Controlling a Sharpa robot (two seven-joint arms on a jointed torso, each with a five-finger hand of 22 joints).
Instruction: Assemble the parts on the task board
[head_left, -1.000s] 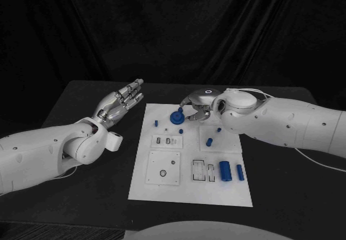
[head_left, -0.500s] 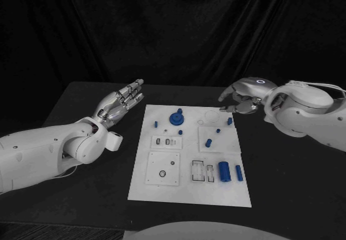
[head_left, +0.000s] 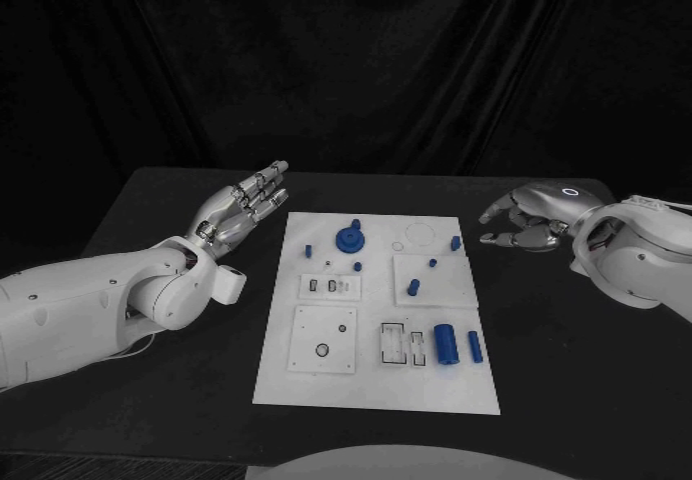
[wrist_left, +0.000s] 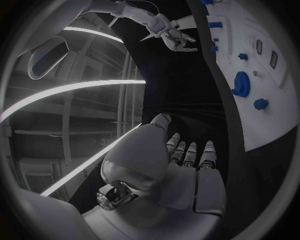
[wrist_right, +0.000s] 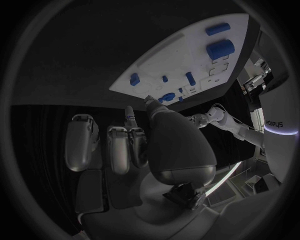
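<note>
A: The task board (head_left: 378, 380) is lying flat in the middle of the black table (head_left: 144, 400), and the left hand (head_left: 242, 206) is hovering off its left edge, fingers stretched out straight and close side by side, holding nothing.

B: And the right hand (head_left: 531, 220) is sitting just off the board's far right corner, over bare table. Fingers are curling inward, nothing between them that I can see.

A: On the board, the blue gear-like disc (head_left: 351, 238) is standing near the far edge, a small blue peg (head_left: 310, 247) just to its left.

B: Toward the near right, a thick blue cylinder (head_left: 444, 343) is lying beside a slimmer blue pin (head_left: 475, 346), close together; whether they are touching I cannot tell.

A: From the left wrist, the disc (wrist_left: 240, 83) is showing again on the white plate, with the other hand (wrist_left: 177, 40) beyond it.

B: And the right wrist is looking back across the board (wrist_right: 169, 55), the thick cylinder (wrist_right: 220, 49) at its far end.
</note>
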